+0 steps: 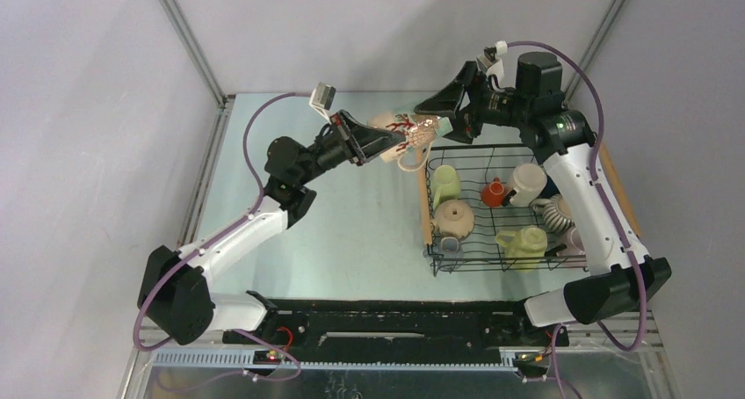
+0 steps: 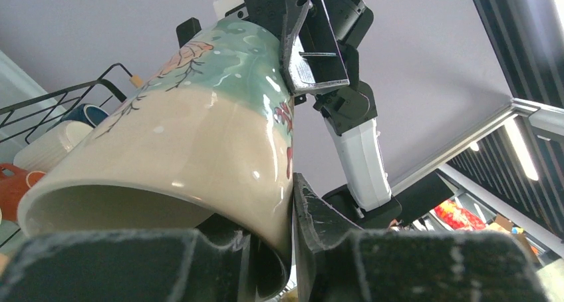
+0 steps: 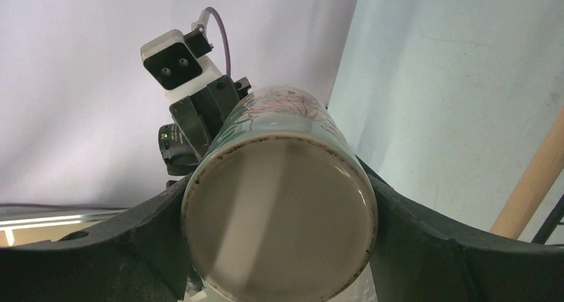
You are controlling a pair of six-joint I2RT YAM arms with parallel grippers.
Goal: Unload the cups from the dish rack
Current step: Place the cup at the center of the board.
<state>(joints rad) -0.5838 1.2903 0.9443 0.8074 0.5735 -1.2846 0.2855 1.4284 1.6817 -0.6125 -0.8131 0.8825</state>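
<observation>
Currently | step: mug (image 1: 406,132) handover near rack (image 1: 481,147) | left gripper (image 1: 385,139) pinches rim | right gripper (image 1: 442,124) clasps base | advice: right should release only once left grip proves firm.

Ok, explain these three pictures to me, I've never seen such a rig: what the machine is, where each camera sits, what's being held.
These are two robot arms bolted at the near edge of a table. The wide picture looks down from above and behind them; the other two come from a camera on each wrist, so each shows its own fingers up close. On the table stands a black wire dish rack holding a round tan pot and several cups, among them a yellow-green cup and an orange-red cup. Raised beside the rack's far left corner is a beige-and-green patterned mug. The right pincer grips its base end; the left pincer pinches the wall at its rim.
</observation>
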